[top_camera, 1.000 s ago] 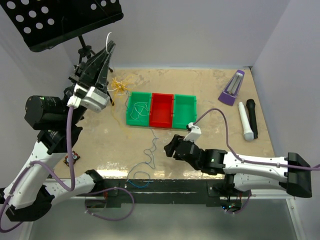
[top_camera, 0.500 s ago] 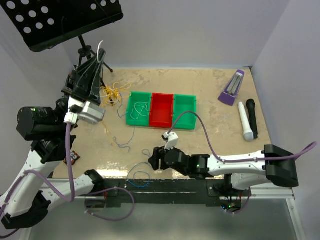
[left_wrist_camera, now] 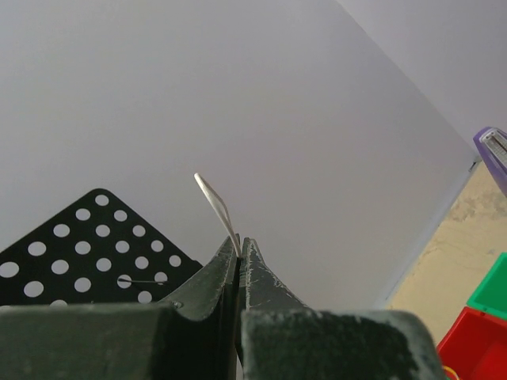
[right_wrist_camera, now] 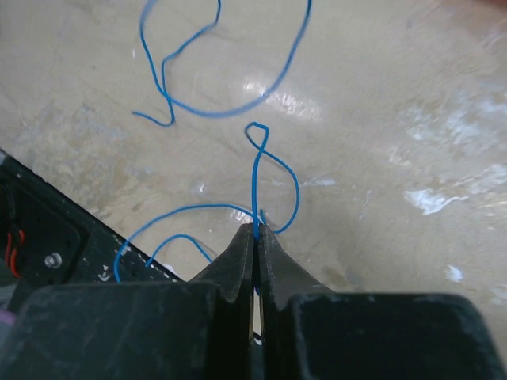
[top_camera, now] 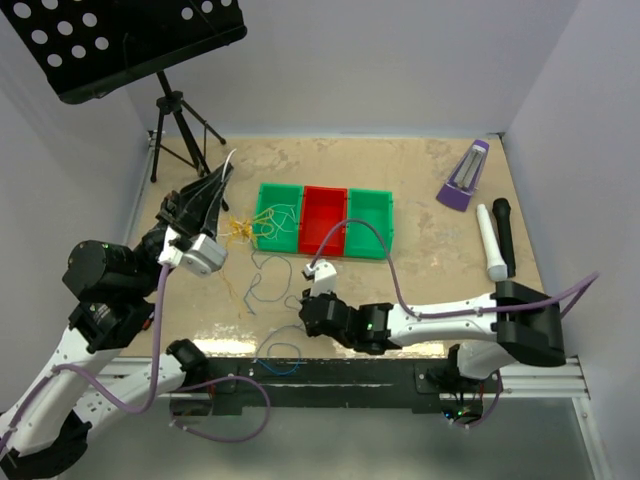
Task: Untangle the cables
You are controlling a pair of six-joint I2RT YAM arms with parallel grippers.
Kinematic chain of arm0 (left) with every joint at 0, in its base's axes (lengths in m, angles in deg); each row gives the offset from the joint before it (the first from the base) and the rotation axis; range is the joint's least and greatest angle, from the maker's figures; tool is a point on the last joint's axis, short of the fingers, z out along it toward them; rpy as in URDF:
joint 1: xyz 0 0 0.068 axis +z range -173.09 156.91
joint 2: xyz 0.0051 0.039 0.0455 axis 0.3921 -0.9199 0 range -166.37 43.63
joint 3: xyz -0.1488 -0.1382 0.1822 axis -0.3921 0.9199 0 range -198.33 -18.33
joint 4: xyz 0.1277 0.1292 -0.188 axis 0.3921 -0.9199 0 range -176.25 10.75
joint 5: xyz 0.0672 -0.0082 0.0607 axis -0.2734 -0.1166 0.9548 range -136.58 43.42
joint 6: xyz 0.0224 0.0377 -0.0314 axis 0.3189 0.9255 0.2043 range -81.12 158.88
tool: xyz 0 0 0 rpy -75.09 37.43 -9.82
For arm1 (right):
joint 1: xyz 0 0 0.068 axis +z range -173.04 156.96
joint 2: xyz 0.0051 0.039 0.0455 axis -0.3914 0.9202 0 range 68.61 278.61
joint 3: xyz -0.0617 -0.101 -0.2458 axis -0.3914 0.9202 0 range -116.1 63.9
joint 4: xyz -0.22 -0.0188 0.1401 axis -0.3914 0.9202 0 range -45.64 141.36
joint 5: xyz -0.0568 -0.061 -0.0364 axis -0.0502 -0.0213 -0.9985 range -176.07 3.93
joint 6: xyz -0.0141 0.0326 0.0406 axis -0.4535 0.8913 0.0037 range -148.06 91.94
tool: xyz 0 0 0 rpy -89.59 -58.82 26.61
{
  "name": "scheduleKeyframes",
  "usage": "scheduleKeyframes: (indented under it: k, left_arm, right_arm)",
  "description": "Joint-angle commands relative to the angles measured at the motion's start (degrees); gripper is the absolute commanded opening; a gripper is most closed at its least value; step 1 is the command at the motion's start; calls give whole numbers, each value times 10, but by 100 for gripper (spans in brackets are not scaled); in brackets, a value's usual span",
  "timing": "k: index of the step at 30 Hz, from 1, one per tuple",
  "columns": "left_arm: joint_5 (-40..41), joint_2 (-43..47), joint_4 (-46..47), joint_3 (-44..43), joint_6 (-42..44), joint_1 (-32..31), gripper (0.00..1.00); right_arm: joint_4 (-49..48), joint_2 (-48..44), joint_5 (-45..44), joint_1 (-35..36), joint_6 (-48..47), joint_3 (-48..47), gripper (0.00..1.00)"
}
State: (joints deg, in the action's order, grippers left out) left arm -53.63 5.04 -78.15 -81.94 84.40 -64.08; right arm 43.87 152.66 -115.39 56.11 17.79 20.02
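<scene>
Blue cable (right_wrist_camera: pixel 254 186), thread-thin, in loose loops on beige tabletop (right_wrist_camera: pixel 396 79)

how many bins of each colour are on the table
green bins: 2
red bin: 1
total: 3

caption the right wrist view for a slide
Right hand shut on the blue cable, its loops lying on the beige table.
</scene>
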Motion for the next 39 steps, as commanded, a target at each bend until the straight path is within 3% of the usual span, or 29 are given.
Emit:
scheduleKeyframes:
  k: [1, 7, 13, 18, 25, 39]
  left_arm:
    - [20, 14, 8, 0, -29, -1, 0]
    - [20, 27, 5, 15, -61, -1, 0]
    - [14, 31, -8, 17, -75, -1, 0]
    - [-15, 31, -35, 9, -91, -1, 0]
    - [-46, 24, -58, -4, -104, -1, 0]
    - [-65, 19, -52, -8, -109, -1, 0]
  right_arm:
    - [87, -97, -101, -24, -48, -93, 0]
    - [152, -213, -141, -138, -176, -203, 0]
    - [170, -196, -173, -211, -264, -282, 0]
    - [114, -176, -179, -261, -314, -294, 0]
    - [58, -131, -137, -326, -337, -319, 0]
    - [17, -72, -96, -381, -329, -293, 0]
